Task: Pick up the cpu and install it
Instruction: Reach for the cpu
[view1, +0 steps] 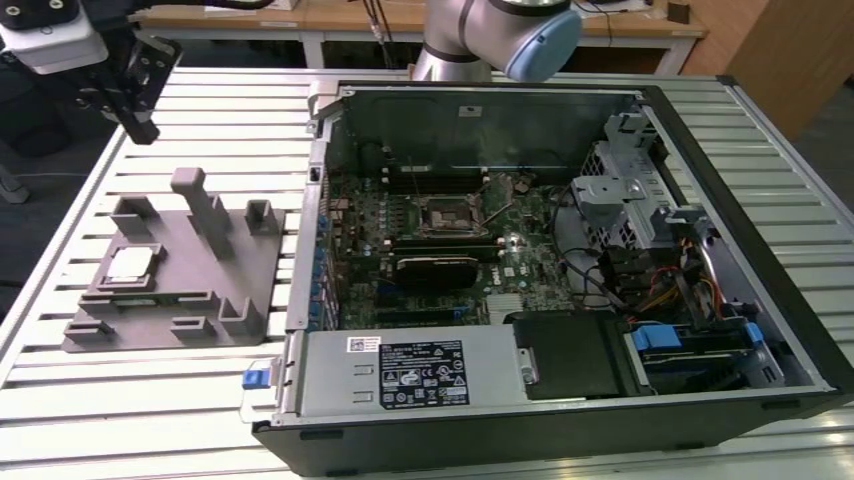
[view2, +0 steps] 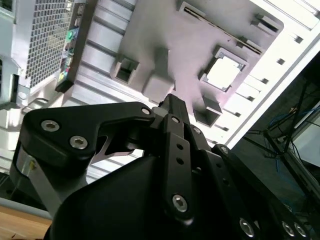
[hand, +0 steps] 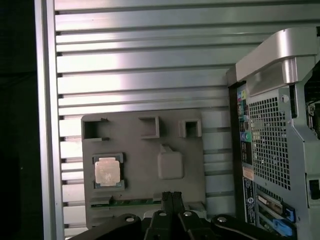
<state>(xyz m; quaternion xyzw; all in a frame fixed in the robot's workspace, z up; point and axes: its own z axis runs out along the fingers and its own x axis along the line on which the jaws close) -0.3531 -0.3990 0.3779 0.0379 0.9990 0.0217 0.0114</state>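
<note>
The cpu (view1: 130, 265) lies flat in a shallow pocket of the grey tray (view1: 134, 338). The tray stands on the slatted metal desk (view1: 134, 400), at the exterior view's left, beside the open computer case (view1: 534, 440). The pale metal top of the chip faces up, and the raised edges of the pocket fit closely around it.

The pincer (view1: 140, 128) hangs in the air above the far left part of the desk. It is beyond the far edge of the tray, well apart from the chip, and it touches nothing. In the first wrist view its two fingers (hand: 167, 205) lie together with only a thin line between them, so it is narrow and carries nothing. The socket (view1: 447, 213) on the motherboard (view1: 521, 260) inside the case looks empty, so I judge that the work of picking up is not yet started.

I expect the chip to be very light and stiff, like a small thin plate. Its metal top looks smooth and probably slippery, and the underside with the contacts is surely delicate. The best hold, I think, is on two opposite side edges with gentle force, keeping it level. The pocket walls leave little room for the fingers, so they must be placed carefully.
</note>
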